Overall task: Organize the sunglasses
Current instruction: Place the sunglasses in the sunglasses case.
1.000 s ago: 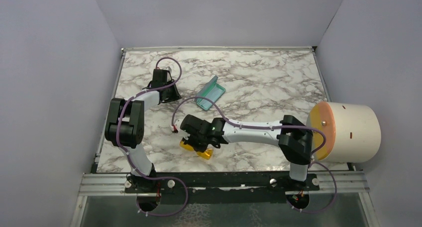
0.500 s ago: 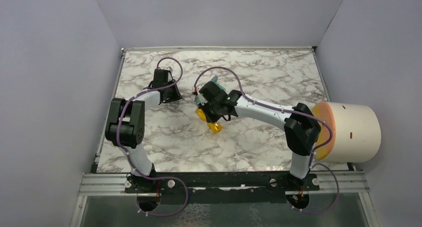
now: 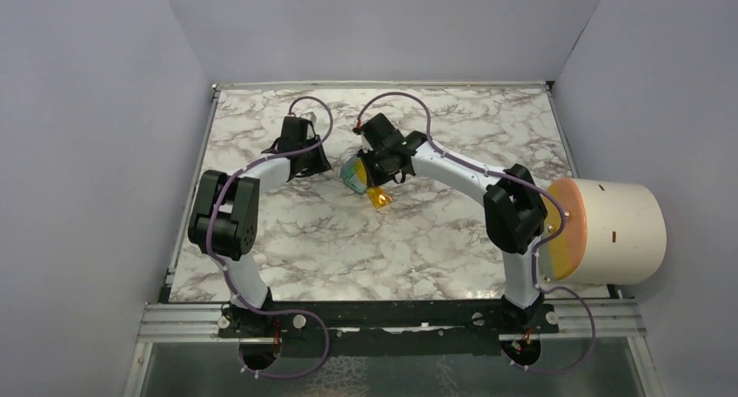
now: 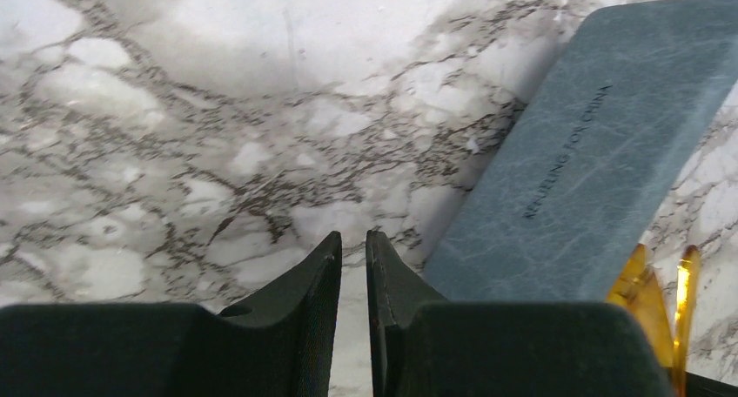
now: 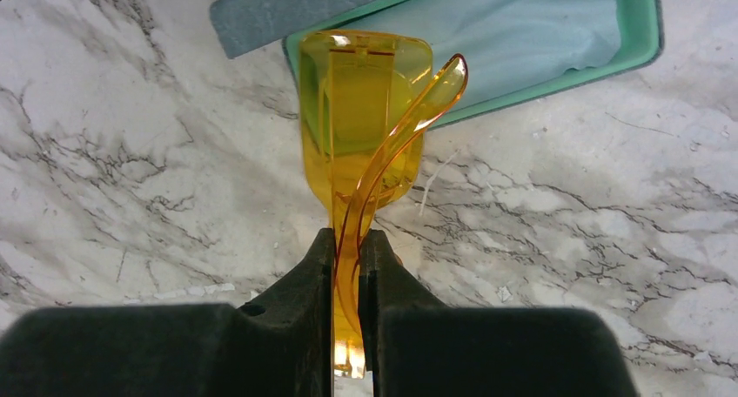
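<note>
The sunglasses (image 5: pixel 365 127) are a folded amber pair, pinched across the middle in my right gripper (image 5: pixel 348 240), which is shut on them. They hang just above the near rim of the open case (image 5: pixel 640 31), whose teal inside holds a light blue cloth (image 5: pixel 522 40). In the top view the sunglasses (image 3: pixel 379 198) and right gripper (image 3: pixel 374 181) sit over the case (image 3: pixel 350 178), mostly hiding it. My left gripper (image 4: pixel 352 240) rests just left of the case's blue-grey lid (image 4: pixel 592 153), its jaws nearly together with nothing between them. From above, the left gripper (image 3: pixel 322 164) lies beside the case.
A large white cylinder with an orange face (image 3: pixel 609 232) stands at the table's right edge. Grey walls close in the marble table (image 3: pixel 287 249) on three sides. A metal rail (image 3: pixel 392 320) runs along the front by the arm bases.
My right arm has carried the sunglasses from the near middle of the table back to the case. The left gripper has shifted a little toward the case.
</note>
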Robot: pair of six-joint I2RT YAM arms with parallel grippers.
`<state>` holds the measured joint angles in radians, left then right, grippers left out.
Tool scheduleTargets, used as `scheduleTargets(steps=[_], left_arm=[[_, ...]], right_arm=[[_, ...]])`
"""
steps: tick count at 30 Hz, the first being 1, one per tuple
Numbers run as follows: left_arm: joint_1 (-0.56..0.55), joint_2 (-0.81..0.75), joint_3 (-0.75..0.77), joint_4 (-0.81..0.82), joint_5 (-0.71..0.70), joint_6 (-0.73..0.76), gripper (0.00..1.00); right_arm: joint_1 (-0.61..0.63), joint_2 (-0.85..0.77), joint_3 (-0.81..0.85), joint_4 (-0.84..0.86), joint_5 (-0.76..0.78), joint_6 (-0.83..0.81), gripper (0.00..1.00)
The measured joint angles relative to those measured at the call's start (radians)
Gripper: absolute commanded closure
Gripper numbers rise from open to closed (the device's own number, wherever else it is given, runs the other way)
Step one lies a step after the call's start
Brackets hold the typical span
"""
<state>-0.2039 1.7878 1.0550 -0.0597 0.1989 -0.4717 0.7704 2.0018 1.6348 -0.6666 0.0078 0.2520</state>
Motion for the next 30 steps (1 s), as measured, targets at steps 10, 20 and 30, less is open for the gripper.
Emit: scheduleTargets(steps=[10, 20, 30], left_arm=[[-0.08, 0.053, 0.069, 0.008, 0.0, -0.007, 0.8], [-0.137, 0.058, 0.06, 0.013, -0.007, -0.01, 0.8], [-0.198, 0.048, 0.018, 0.026, -0.017, -0.024, 0.8]], right_arm=[[-0.058, 0.001, -0.001, -0.023, -0.001, 0.032, 0.99], [-0.093, 0.004, 0.006, -0.035, -0.001, 0.035, 0.99], [-0.111, 0.092, 0.117, -0.05, 0.0, 0.064, 0.99]])
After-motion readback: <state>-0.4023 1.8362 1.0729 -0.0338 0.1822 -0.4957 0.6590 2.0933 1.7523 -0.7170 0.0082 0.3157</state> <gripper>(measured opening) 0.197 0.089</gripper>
